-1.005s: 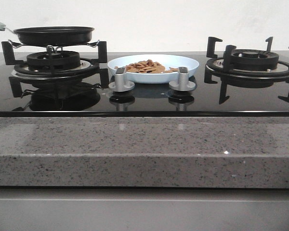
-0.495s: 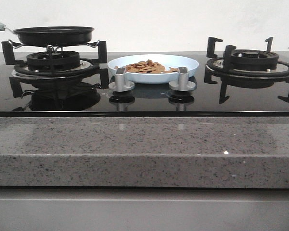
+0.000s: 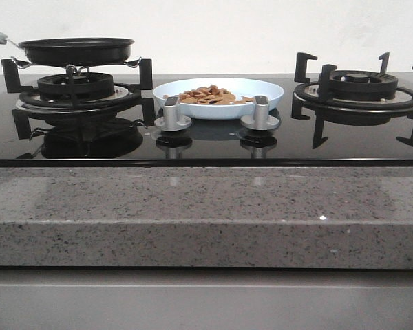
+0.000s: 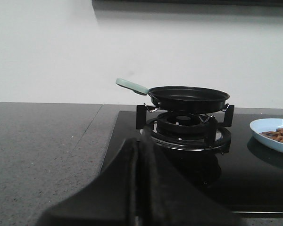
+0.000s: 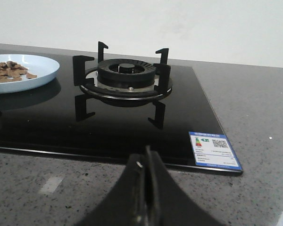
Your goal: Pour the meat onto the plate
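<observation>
The pale blue plate sits on the black glass hob between the two burners, behind the two knobs. The orange-brown meat lies heaped on its left half. The plate also shows in the left wrist view and in the right wrist view, with meat on it in both. The black frying pan rests on the left burner. My left gripper is shut and empty, short of the left burner. My right gripper is shut and empty over the counter's front edge.
The right burner stands bare with raised black pan supports. Two silver knobs stand in front of the plate. The pan's pale green handle sticks out to the left. A speckled grey stone counter runs along the front.
</observation>
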Available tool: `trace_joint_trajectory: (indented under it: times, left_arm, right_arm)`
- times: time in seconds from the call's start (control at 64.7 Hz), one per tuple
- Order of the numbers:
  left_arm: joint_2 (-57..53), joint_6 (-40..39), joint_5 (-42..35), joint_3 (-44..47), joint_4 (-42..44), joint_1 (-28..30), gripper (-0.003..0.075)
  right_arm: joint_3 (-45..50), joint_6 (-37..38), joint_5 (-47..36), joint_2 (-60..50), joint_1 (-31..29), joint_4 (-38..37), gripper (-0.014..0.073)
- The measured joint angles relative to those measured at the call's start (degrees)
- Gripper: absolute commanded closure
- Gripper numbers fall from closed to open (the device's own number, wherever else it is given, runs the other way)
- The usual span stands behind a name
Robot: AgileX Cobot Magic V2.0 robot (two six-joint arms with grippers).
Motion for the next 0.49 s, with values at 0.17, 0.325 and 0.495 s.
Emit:
trace_joint_trajectory:
  times: [0.17,0.325,0.495]
  left_arm:
    - [0.00,0.00,0.00,0.00,0.00,0.00,0.0741]
    - [0.00,0.00,0.00,0.00,0.00,0.00,0.0741]
    - [0.00,0.00,0.00,0.00,0.00,0.00,0.0741]
  right_arm:
    - [0.00,10.72,-3.19,0.00,0.00,-5.66,0.0708]
    - [0.00,12.76,-5.34,0.00,0.00,-6.56,0.0708]
    - [0.00,13.38,-5.45,0.00,-0.34,-7.05,0.0708]
